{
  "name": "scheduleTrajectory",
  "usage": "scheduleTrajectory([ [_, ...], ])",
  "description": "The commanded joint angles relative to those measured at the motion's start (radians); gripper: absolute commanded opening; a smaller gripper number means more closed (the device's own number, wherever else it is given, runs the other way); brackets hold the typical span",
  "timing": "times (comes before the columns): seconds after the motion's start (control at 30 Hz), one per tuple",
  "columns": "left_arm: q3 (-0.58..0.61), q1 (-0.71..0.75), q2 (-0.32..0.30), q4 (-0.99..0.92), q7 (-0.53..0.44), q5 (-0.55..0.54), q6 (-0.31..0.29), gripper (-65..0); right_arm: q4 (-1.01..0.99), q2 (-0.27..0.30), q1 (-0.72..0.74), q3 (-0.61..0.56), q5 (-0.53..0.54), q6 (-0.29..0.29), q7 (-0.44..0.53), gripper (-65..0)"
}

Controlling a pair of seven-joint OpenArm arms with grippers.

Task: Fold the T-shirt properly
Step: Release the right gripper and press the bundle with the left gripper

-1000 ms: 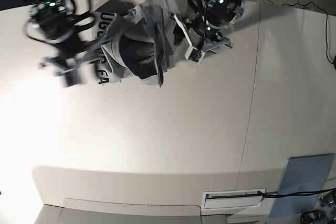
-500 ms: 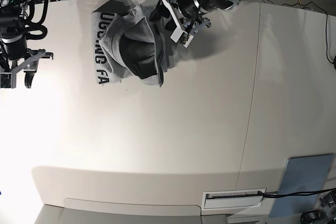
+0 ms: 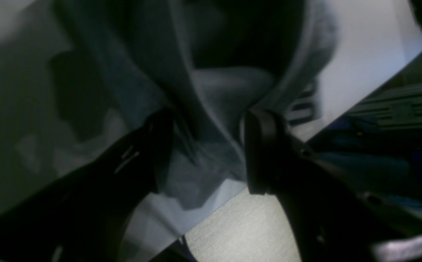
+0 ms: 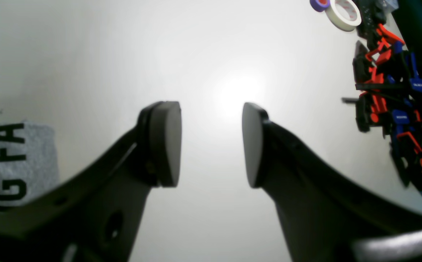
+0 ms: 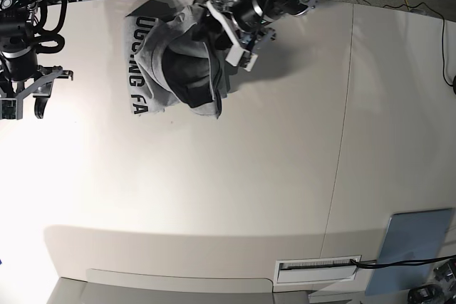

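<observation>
Grey T-shirt (image 5: 174, 62) is bunched up; the left gripper (image 3: 205, 153), jaws apart around a fold, might grab too many layers.

The right gripper (image 4: 211, 143) is partly open, holding nothing.

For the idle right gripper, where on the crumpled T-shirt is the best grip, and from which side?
Probably the flat lettered edge of the T-shirt. It lies nearest the right gripper, which is open over bare table, so come in from that side. The left gripper already straddles folds at the opposite end.
</observation>
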Motion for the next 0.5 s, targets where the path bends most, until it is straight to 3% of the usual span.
scheduleTrajectory([
  [0.0, 0.003, 0.000, 0.006, 0.015, -0.014, -0.002, -0.003, -34.7, 0.017, 0.014, 0.005, 0.008, -0.002, -0.005, 0.021, -38.0],
  [0.37, 0.003, 0.000, 0.007, -0.077, 0.011, -0.002, 0.012, -35.7, 0.017, 0.014, 0.005, 0.008, -0.002, -0.005, 0.018, -38.0],
  [0.47, 0.003, -0.006, 0.006, -0.095, 0.011, -0.002, 0.012, -48.4, 0.017, 0.015, 0.006, 0.008, -0.002, -0.005, 0.020, -38.0],
])
